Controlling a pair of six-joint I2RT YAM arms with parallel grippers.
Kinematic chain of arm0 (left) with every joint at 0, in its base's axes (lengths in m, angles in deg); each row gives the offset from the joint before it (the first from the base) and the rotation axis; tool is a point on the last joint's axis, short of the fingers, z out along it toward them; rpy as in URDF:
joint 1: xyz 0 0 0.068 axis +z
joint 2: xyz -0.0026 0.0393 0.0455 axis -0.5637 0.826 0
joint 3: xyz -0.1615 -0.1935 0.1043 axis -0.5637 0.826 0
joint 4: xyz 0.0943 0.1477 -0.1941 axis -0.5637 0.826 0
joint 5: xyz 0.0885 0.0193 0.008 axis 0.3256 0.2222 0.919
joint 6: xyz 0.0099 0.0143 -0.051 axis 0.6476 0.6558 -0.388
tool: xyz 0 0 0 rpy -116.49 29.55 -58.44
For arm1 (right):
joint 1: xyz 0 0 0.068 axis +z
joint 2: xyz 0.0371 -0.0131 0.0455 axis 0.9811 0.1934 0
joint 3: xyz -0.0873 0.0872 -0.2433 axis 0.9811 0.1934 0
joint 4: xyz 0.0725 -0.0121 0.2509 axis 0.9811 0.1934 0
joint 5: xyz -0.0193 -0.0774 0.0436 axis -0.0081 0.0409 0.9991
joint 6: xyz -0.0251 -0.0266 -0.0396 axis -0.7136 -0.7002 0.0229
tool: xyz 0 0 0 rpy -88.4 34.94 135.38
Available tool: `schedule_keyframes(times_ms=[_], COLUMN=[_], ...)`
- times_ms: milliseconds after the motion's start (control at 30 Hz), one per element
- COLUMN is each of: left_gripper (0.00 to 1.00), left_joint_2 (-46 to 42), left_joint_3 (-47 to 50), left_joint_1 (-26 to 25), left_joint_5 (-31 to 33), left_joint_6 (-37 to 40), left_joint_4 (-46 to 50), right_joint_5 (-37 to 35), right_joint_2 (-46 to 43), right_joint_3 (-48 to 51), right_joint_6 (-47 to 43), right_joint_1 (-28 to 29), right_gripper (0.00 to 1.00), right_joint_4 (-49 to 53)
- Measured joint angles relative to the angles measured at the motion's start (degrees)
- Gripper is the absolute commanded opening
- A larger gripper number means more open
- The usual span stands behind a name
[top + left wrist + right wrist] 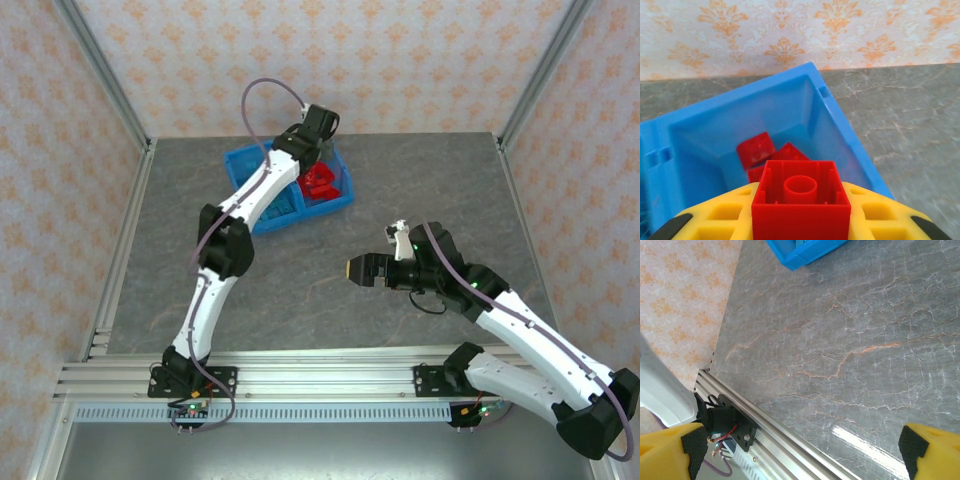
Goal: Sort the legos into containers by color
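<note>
Red lego (800, 207) clamped in left gripper (308, 155), over bin's (832, 130) right compartment; more reds (756, 149) inside. Right gripper (800, 450) wide open, empty, above table (840, 340) right of centre.

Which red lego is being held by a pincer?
The red lego showing its hollow underside, clamped in the left pincer. The other red legos lie loose in the blue bin below it.

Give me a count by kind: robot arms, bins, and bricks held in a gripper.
Robot arms: 2 (left arm, right arm)
Bins: 1 (blue bin)
Bricks held: 1 (red brick in the left gripper)
Total: 4
</note>
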Motion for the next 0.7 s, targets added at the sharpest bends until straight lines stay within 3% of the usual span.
schedule_keyframes(times_ms=[100,267,533,633,700], left_gripper=[0.16,0.34,0.48,0.61,0.62], left_joint_2=[7.0,12.2,12.5,10.4,7.8], left_joint_3=[-7.0,-9.8,-12.6,-11.9,-11.0], left_joint_1=[0.3,1.0,2.7,2.6,2.4], left_joint_5=[0.0,-1.0,-4.0,-5.8,-6.9], left_joint_6=[0.4,0.5,1.9,1.7,1.3], left_joint_4=[0.0,-2.3,-4.7,-4.2,-2.9], right_joint_5=[-0.3,-0.6,-1.5,-3.0,-4.0], right_joint_2=[0.0,0.0,-0.1,-0.6,-1.2], right_joint_3=[0.0,0.4,1.5,1.5,1.5], right_joint_6=[-0.1,-0.2,-0.2,-0.2,-0.2], right_joint_1=[0.0,0.0,0.0,0.0,0.0], right_gripper=[0.99,0.99,0.99,0.99,0.99], right_joint_4=[0.5,0.9,1.3,1.4,1.5])
